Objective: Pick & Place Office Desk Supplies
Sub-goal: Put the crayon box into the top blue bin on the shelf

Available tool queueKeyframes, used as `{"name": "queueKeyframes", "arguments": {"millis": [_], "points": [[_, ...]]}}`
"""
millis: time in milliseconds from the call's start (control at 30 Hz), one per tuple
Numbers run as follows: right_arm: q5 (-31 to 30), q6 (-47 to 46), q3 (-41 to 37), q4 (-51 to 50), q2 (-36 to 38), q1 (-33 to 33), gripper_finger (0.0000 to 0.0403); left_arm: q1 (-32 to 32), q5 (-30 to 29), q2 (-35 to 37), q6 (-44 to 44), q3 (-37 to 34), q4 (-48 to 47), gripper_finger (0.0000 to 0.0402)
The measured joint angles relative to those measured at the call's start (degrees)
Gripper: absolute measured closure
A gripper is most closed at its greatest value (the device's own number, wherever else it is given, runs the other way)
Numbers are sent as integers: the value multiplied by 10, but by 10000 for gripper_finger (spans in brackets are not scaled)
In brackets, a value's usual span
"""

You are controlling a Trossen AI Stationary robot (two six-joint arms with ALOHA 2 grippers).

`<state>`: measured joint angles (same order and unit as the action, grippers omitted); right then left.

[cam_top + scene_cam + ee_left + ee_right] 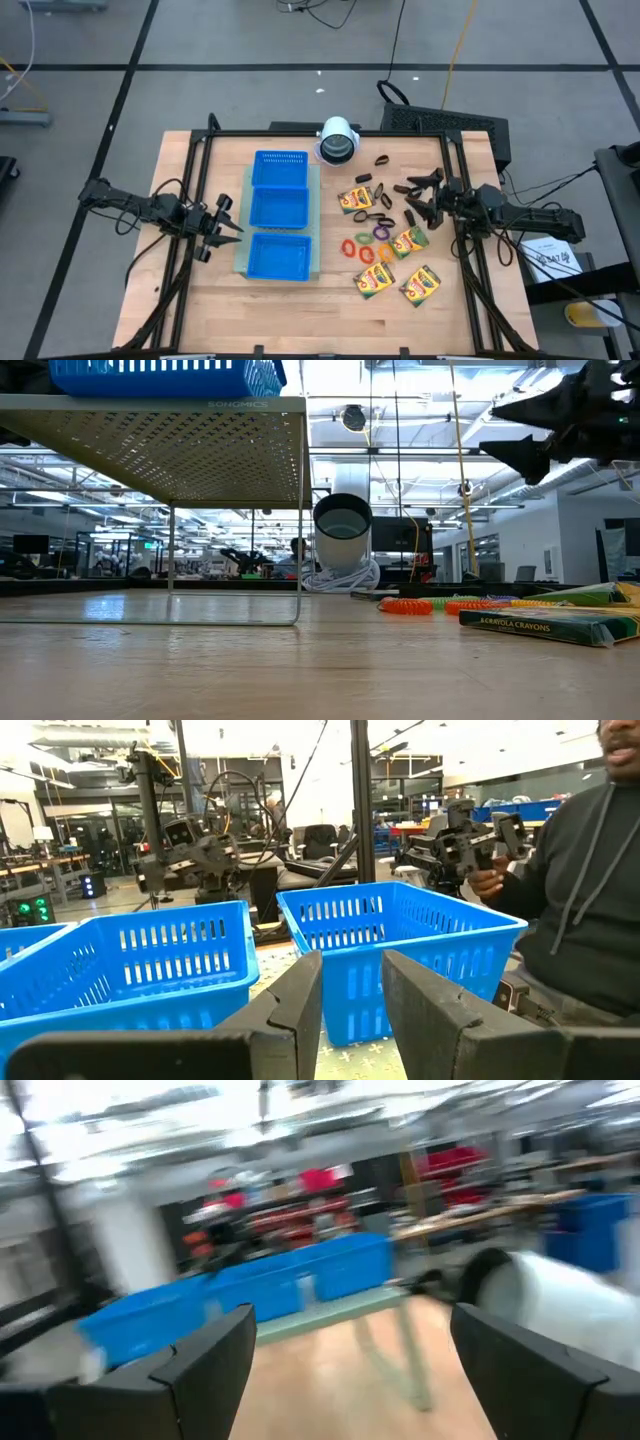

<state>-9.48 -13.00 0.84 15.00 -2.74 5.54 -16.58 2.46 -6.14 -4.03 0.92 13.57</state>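
Observation:
Several yellow-and-green crayon boxes (375,279) lie flat on the table's right half, also seen in the low view (540,625). Among them lie thin coloured rings (366,253) and small black clips (382,160). My right gripper (410,200) hovers wide open above the clips and boxes near the right edge, with nothing between its fingers (350,1350). My left gripper (232,218) waits left of the blue baskets (281,187), raised and pointing level at them. Its fingers stand a little apart with nothing between them (352,990).
Three separate blue baskets sit on a pale perforated rack (200,450) raised over the table's middle. A white cylinder (338,140) with a dark centre stands at the far edge. A person in a dark top (590,900) stands beyond the table.

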Motion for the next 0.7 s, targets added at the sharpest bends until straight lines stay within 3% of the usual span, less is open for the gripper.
{"name": "queueKeyframes", "arguments": {"millis": [300, 367, 467, 533, 633, 700], "points": [[-133, -161, 0, 19, 0, 1, 80, 0, 0, 0, 0, 0, 0, 286], [-86, -214, 3, 28, -1, 2, 80, 0, 0, 0, 0, 0, 0, 286], [42, -290, 33, 48, -19, 0, 80, 0, 0, 0, 0, 0, 0, 286], [93, -308, 63, 13, -54, -15, 80, 0, 0, 0, 0, 0, 0, 286], [108, -302, 144, -49, -136, -46, 80, 0, 0, 0, 0, 0, 0, 286], [115, -299, 208, -161, -202, -63, 80, 0, 0, 0, 0, 0, 0, 286]]}}
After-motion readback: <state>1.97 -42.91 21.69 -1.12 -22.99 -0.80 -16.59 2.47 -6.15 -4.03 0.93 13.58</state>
